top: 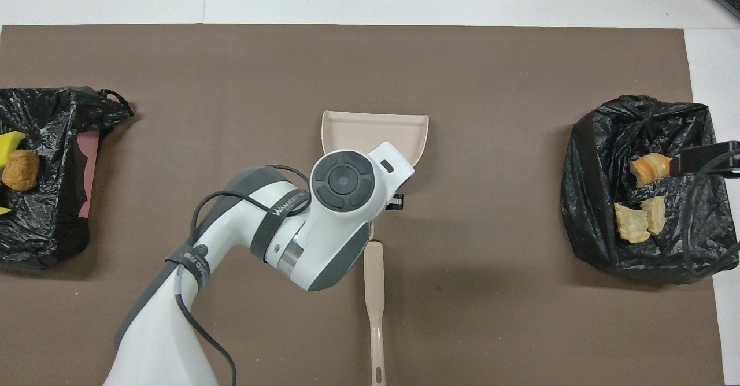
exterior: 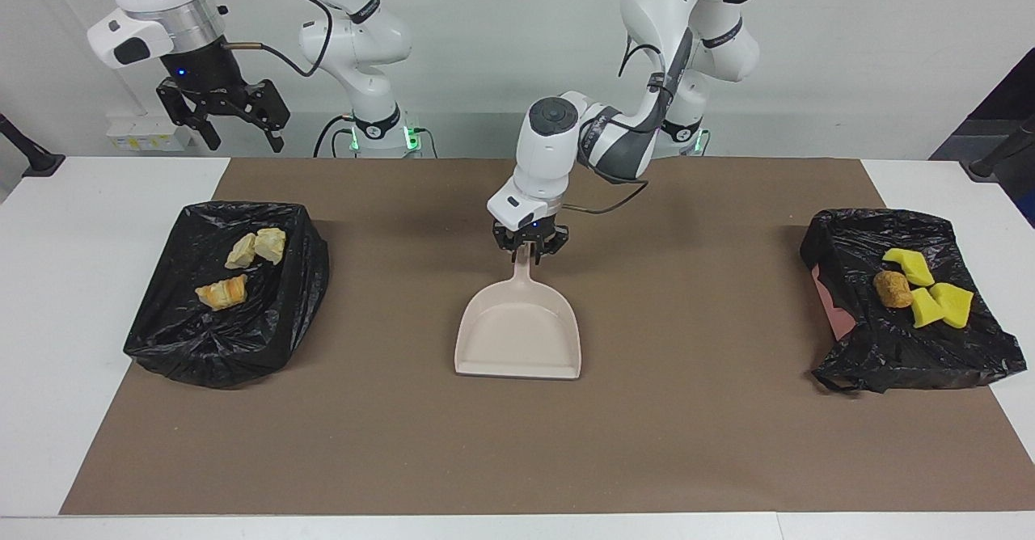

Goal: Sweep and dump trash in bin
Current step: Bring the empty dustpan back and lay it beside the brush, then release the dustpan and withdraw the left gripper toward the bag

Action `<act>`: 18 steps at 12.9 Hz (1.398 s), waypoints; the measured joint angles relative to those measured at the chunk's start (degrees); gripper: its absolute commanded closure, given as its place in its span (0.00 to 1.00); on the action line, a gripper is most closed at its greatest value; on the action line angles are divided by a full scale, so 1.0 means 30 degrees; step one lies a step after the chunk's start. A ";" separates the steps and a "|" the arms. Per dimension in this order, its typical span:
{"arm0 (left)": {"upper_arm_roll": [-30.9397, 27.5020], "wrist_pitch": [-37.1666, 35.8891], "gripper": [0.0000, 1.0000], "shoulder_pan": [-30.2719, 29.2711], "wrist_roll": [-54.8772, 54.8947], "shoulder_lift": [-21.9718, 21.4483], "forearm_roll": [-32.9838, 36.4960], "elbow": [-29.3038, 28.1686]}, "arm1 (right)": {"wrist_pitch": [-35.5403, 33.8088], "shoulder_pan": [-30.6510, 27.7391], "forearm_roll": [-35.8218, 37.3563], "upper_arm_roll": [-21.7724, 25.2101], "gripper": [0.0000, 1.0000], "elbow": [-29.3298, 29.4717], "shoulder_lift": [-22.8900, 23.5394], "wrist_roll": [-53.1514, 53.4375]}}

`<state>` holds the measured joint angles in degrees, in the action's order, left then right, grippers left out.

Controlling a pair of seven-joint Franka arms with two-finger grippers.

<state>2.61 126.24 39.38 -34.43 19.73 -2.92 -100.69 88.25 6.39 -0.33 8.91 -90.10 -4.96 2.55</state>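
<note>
The beige dustpan (exterior: 517,338) lies flat on the middle of the brown mat, its mouth pointing away from the robots. My left gripper (exterior: 530,251) sits low at the dustpan's handle; in the overhead view the arm hides it and part of the dustpan (top: 376,132). Of the trash, golden bread-like chunks (exterior: 242,269) (top: 639,201) lie in the black-bagged bin (exterior: 162,338) at the right arm's end. Yellow spongy pieces (exterior: 930,293) and a brown lump (exterior: 892,289) (top: 20,169) lie on the black bag (exterior: 906,354) at the left arm's end. My right gripper (exterior: 234,124) hangs open, high over its bin.
A beige hand brush (top: 374,293) lies on the mat between the dustpan and the robots, its bristle end by the dustpan handle. The brown mat (exterior: 517,443) covers most of the white table (exterior: 65,281).
</note>
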 measured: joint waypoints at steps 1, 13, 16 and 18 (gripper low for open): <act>-0.0123 -0.0037 0.00 -0.0303 0.0014 -0.0120 0.0000 0.0113 | 0.0000 0.0000 0.0000 0.0000 0.00 0.0000 0.0000 0.0000; -0.0827 -0.0693 0.00 -0.8173 0.9158 -0.1232 0.0008 0.0929 | -0.0001 0.0000 0.0000 0.0000 0.00 0.0000 0.0000 0.0000; -0.0845 -0.1025 0.00 -1.0193 1.2050 -0.1896 0.0008 0.0996 | -0.0002 0.0000 0.0000 0.0000 0.00 0.0000 0.0000 0.0000; -0.0855 -0.1515 0.00 -1.1399 1.3699 -0.2298 0.0008 0.1122 | -0.0002 0.0000 0.0000 0.0000 0.00 0.0000 0.0000 0.0000</act>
<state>0.05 121.69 5.18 6.67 12.83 -2.90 -97.33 88.24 6.39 -0.33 8.91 -90.10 -4.96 2.55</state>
